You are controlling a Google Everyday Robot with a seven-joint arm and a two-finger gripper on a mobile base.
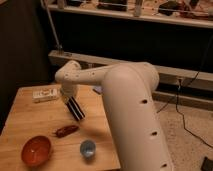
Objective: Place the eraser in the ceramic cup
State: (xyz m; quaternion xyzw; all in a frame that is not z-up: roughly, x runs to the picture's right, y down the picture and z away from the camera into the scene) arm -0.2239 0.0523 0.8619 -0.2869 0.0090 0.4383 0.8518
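Observation:
The eraser (76, 111), a black block with white stripes, hangs tilted above the wooden table (20, 116), its upper end held in my gripper (71, 101), which is shut on it. The gripper sits at the end of the big white arm (125, 100) that reaches in from the right. The ceramic cup (88, 148), small and pale blue, stands upright near the table's front edge. It is below and slightly right of the eraser, well apart from it.
An orange bowl (36, 150) stands at the front left. A reddish-brown lumpy thing (66, 131) lies between the bowl and the eraser. A white labelled box (46, 94) lies at the back left. Dark shelving stands behind the table, and cables trail on the floor to the right.

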